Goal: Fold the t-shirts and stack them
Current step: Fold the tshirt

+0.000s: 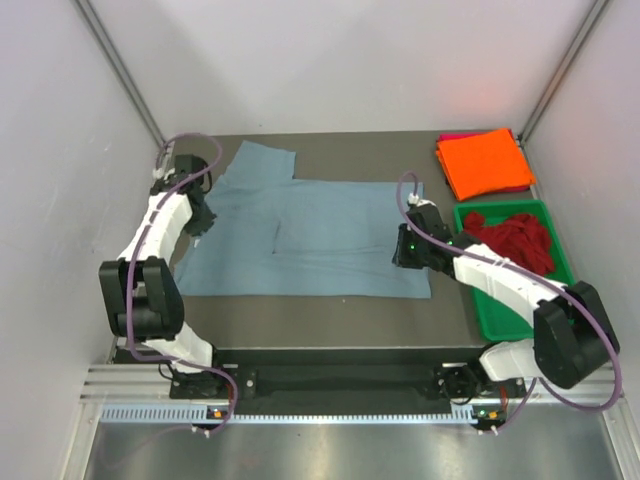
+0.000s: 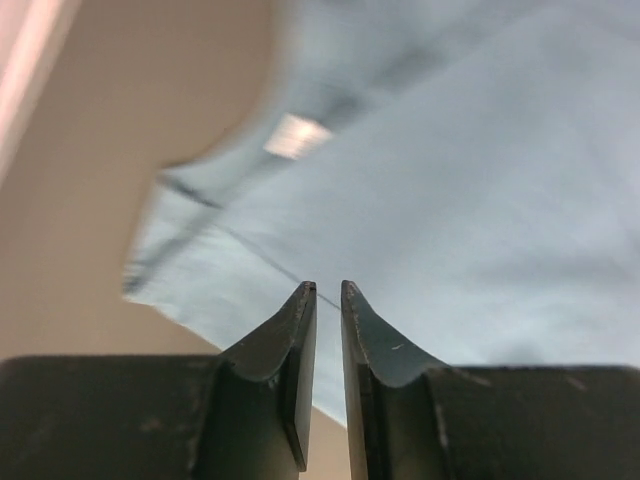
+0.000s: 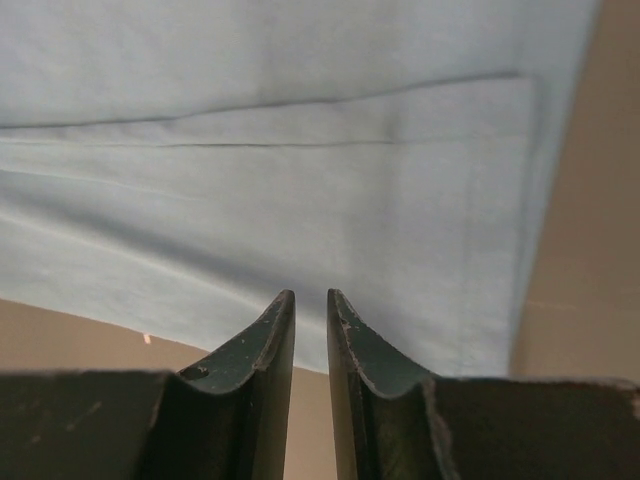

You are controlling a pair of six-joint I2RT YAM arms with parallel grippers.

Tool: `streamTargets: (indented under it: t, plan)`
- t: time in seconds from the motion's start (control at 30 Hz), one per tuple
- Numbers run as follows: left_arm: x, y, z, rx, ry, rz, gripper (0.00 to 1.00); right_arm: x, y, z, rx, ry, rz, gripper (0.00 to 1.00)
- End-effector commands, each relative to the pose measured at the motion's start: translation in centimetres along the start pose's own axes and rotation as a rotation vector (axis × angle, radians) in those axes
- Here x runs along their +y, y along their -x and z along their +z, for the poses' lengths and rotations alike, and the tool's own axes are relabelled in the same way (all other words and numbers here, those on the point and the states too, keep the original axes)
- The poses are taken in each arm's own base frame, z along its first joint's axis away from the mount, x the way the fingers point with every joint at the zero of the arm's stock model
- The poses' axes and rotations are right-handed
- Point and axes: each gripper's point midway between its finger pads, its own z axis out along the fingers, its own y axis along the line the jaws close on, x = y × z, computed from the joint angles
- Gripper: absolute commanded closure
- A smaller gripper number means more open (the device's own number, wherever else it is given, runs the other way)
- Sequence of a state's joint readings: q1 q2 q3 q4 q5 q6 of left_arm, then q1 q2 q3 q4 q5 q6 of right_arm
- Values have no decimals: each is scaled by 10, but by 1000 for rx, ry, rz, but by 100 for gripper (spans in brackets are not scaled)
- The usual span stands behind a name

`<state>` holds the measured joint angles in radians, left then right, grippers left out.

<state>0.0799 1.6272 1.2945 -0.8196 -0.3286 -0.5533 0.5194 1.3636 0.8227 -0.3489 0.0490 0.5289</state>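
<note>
The left tool (image 2: 324, 287) and the right tool (image 3: 311, 293) each stand parted by a slit, gripping nothing. Between them the blue-grey shirt (image 1: 310, 235) lies flat on the desk (image 1: 330, 320), long axis left to right, one end at each tool. Beyond, far right, the orange shirt (image 1: 485, 162) sits folded.

blue-grey shirt (image 1: 320, 235) spread flat, orange shirt (image 1: 485, 162) folded

Left arm (image 1: 152, 238) extended forward, left end effector (image 2: 328, 286) slightly parted, right arm (image 1: 500, 280) angled inward, right end effector (image 3: 310, 293) slightly parted
</note>
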Motion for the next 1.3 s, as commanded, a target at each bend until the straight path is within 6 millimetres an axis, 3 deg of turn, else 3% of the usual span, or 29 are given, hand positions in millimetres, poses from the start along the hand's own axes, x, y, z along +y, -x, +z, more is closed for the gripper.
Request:
streamTargets:
  t: [0.0,0.07,0.13,0.17,0.3,0.53,0.63,0.77,0.9,1.0,1.07,1.17,1.27]
  plan:
    - [-58,-2,-42,-33,-236,139,79,-26,-3,-12,-45,-101,34,80]
    - [-69,-14,-45,6,-287,150,78,-43,-19,-10,-23,-154,45,81]
    - [-85,-31,-46,40,-384,164,78,-51,-21,-10,-49,-180,60,82]
    - [-88,-36,-45,43,-403,154,77,-59,-35,-6,-33,-197,72,82]
    - [-86,-69,-32,110,-450,198,77,-75,-60,-2,-2,-245,104,83]
    - [-72,-85,-22,149,-388,259,77,-107,-92,-10,63,-382,129,85]
    - [-64,-80,-23,122,-303,307,77,-105,-87,-16,50,-383,158,85]
    - [-74,-61,-46,24,-288,344,76,-94,-65,-31,4,-362,158,86]
    - [-131,-55,-102,-27,-517,377,73,-74,-34,-55,-60,-285,149,83]
    - [-169,-34,-135,-67,-669,367,72,-49,-5,-74,-128,-173,114,78]
    - [-186,-5,-151,-144,-702,335,72,-36,21,-88,-192,-122,49,74]
    - [-191,41,-162,-289,-669,265,69,-16,67,-108,-306,-74,-47,64]
    - [-179,79,-145,-311,-630,162,67,-4,115,-119,-389,-67,-57,61]
